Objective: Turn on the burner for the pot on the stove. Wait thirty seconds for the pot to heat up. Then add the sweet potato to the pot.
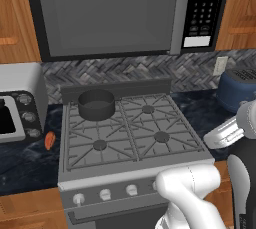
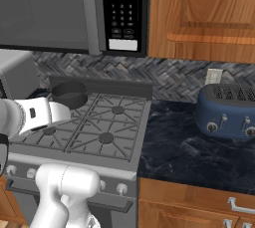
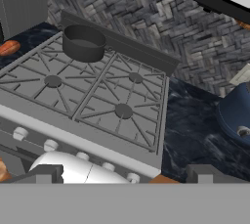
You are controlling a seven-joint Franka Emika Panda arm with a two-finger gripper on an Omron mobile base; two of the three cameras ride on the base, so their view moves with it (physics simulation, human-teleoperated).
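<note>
Grey metal stove [image 1: 127, 165], left base view: four burners under cast grates, white knobs [image 1: 105, 194] along the front panel. Pot [image 1: 96, 104], dark grey, upright on the rear-left burner. Sweet potato [image 1: 49, 141], orange-red, on the dark counter [image 1: 25, 165] just beside the stove's left edge, in front of the silver toaster oven [image 1: 19, 103]. Microwave [image 1: 125, 13] above; blue toaster [image 1: 237, 90] at right.

Right base view: pot [image 2: 69, 95] at the stove's [image 2: 124, 137] far-left corner, partly behind the white arm. Blue toaster [image 2: 228, 111] well apart on the right-hand counter.

Hand view: gripper [image 3: 125, 174] with finger tips [image 3: 41, 174] spread wide apart, nothing between them. Pot [image 3: 84, 43] at upper left; sweet potato [image 3: 9, 48] at the left edge, probably lying flat, though it is partly cut off.
</note>
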